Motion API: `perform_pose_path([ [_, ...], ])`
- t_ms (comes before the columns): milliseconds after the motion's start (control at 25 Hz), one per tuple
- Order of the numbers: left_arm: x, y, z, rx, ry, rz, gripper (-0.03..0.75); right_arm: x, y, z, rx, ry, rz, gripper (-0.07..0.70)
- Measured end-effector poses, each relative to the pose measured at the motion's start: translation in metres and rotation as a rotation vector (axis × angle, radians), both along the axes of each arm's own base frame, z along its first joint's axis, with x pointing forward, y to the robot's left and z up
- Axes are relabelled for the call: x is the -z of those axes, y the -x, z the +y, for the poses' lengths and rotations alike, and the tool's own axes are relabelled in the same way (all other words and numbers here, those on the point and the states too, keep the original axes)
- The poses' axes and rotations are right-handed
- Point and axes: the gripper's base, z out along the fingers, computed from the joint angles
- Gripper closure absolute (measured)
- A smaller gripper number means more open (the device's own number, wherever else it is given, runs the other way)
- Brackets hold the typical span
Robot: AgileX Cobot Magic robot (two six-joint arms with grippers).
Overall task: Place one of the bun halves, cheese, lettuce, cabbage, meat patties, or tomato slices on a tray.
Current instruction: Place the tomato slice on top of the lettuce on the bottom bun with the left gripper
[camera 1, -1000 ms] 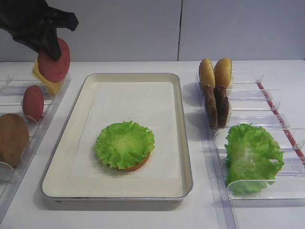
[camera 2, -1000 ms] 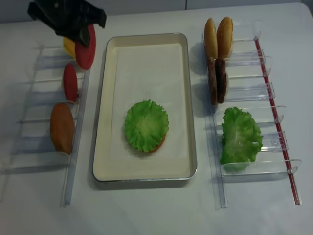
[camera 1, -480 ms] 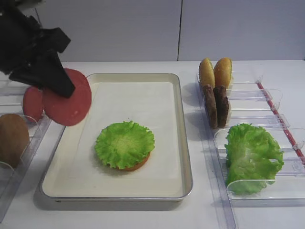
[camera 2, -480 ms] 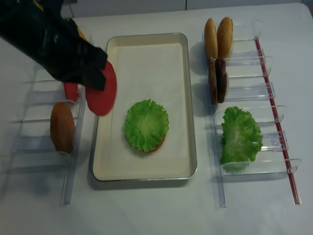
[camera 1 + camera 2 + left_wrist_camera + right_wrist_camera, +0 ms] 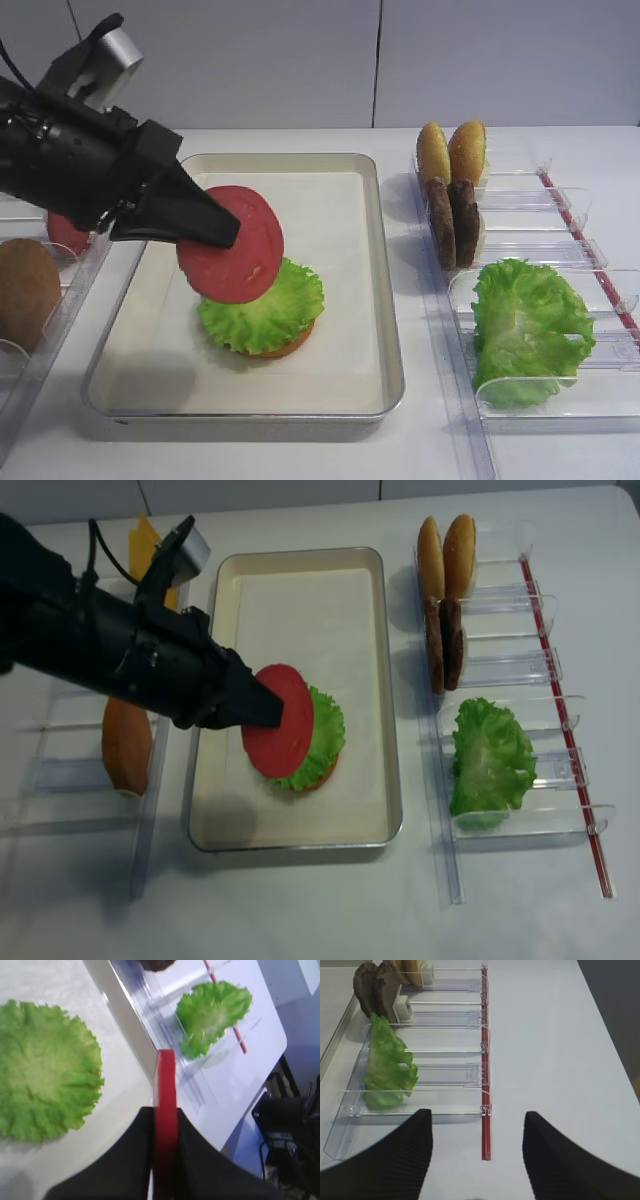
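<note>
while its jaws are pinched tight on a red tomato slice (image 5: 231,244), the left gripper (image 5: 215,229) hangs over the tray (image 5: 372,170), holding the disc tilted above the left part of a frilly lettuce leaf (image 5: 272,308) that lies flat on a bun half (image 5: 290,346) near the tray's middle. the left wrist view shows the slice edge-on between the two dark fingers (image 5: 132,1160). left of the tray, a clear rack (image 5: 40,330) holds another tomato slice (image 5: 62,232) mostly hidden behind the arm, a brown bun half (image 5: 27,290) and a yellow cheese slice (image 5: 143,542). right of the tray, two more bun halves (image 5: 452,150) stand upright, two meat patties (image 5: 453,222) stand just in front of them, and a lettuce leaf (image 5: 528,325) fills a nearer slot. the right gripper (image 5: 477,1152) hovers with fingers spread apart over bare table beside that rack.
</note>
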Motion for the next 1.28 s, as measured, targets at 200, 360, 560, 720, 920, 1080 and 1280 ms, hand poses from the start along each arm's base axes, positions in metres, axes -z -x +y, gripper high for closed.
perform_pose_path([
  [200,0.017,-0.018,-0.006,-0.088,0.084,0.021,0.671,0.0,0.0,0.0,0.0,0.0,0.0,0.193],
  [360,0.044,-0.032,-0.011,-0.1,0.099,0.113,0.671,0.0,0.0,0.0,0.0,0.0,0.0,0.193],
  [560,0.069,-0.042,-0.015,-0.097,0.122,0.191,0.671,0.0,0.0,0.0,0.0,-0.001,0.0,0.193],
  [720,0.076,-0.045,-0.017,-0.086,0.144,0.214,0.671,0.0,0.0,0.0,0.0,-0.001,0.0,0.193],
  [920,0.087,-0.048,-0.018,-0.089,0.144,0.247,0.671,0.0,0.0,0.0,0.001,-0.002,0.0,0.193],
  [1080,0.094,-0.05,-0.019,-0.091,0.145,0.262,0.671,0.0,0.0,0.0,0.001,-0.002,0.0,0.193],
  [1280,0.102,-0.054,-0.02,-0.107,0.152,0.282,0.671,0.0,0.0,0.0,0.001,-0.002,0.0,0.193],
])
